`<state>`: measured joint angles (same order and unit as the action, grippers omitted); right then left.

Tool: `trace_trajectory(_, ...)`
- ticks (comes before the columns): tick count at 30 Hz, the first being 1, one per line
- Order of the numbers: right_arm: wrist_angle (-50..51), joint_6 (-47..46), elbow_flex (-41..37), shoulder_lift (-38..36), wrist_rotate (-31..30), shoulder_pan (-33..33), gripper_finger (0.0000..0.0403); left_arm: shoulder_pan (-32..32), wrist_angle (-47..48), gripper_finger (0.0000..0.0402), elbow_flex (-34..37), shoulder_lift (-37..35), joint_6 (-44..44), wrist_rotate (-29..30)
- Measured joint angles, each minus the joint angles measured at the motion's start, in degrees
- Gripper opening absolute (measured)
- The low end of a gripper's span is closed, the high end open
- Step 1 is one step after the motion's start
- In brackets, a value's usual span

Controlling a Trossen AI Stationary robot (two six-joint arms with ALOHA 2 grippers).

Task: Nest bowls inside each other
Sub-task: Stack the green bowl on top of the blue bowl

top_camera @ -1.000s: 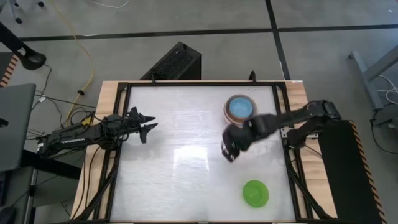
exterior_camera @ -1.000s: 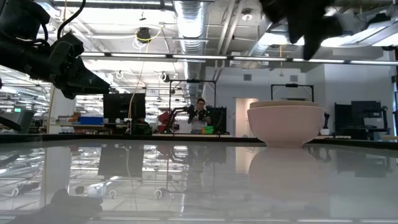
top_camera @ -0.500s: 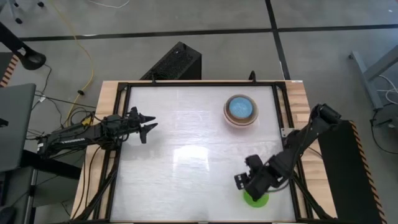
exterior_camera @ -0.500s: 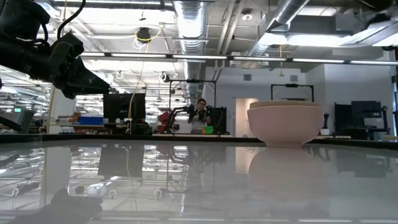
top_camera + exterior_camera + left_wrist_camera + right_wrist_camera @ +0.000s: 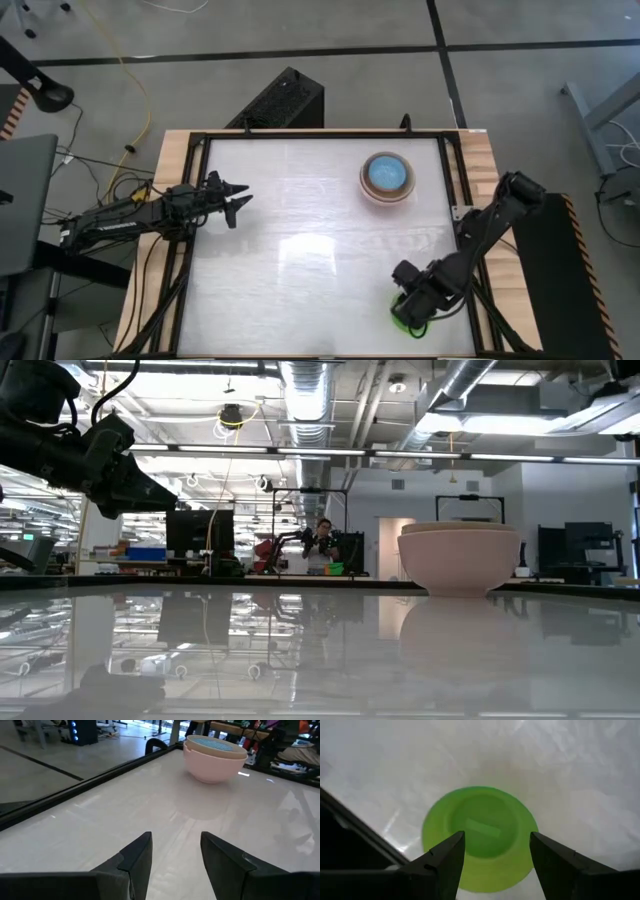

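Observation:
A stack of nested bowls (image 5: 386, 178) stands on its base at the table's far right: a small blue bowl (image 5: 214, 742) sits inside a tan one, which sits in a pale pink one (image 5: 460, 558). The small bright green bowl (image 5: 479, 832) rests on the table near the right front corner, mostly hidden in the high view under my right gripper (image 5: 410, 310). That gripper (image 5: 497, 856) hangs open above it, pointing down, one finger over each side of it, touching nothing. My left gripper (image 5: 236, 200) waits open at the table's left side, pointing level toward the stack (image 5: 172, 855).
The table's black frame rail (image 5: 350, 832) runs close beside the green bowl at the near right. The white tabletop (image 5: 300, 240) lies bare between the two arms. A black box (image 5: 280, 100) stands on the floor beyond the far edge.
My right gripper has swung from beside the bowl stack toward the table's near edge, turning about its wrist, and come down over the green bowl; it has left the low view. Its fingers have stayed open. No bowl has moved.

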<state>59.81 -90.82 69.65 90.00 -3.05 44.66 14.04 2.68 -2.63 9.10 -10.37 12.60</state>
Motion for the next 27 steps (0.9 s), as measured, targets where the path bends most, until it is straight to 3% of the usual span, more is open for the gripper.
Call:
trace_trajectory(11, -0.59, 1.37, -6.73, 2.29, 0.68, 2.24, 0.0243, -0.02, 0.00, 0.0158, 0.00, 0.01, 0.27, 0.09)
trace_trajectory(19, -12.28, 3.85, -14.86, 2.19, 3.26, 1.64, 0.0238, 0.00, 0.02, 0.0158, 0.00, 0.02, -0.13, 0.09)
trace_trajectory(23, -13.33, 4.76, -16.94, 2.20, 3.76, 1.01, 0.0195, 0.00, 0.02, 0.0158, 0.00, 0.02, -0.20, 0.09)
trace_trajectory(27, -13.81, 9.82, -17.25, 2.18, 3.81, 0.12, 0.0107, -0.01, 0.03, 0.0158, 0.00, 0.02, -0.20, 0.07)
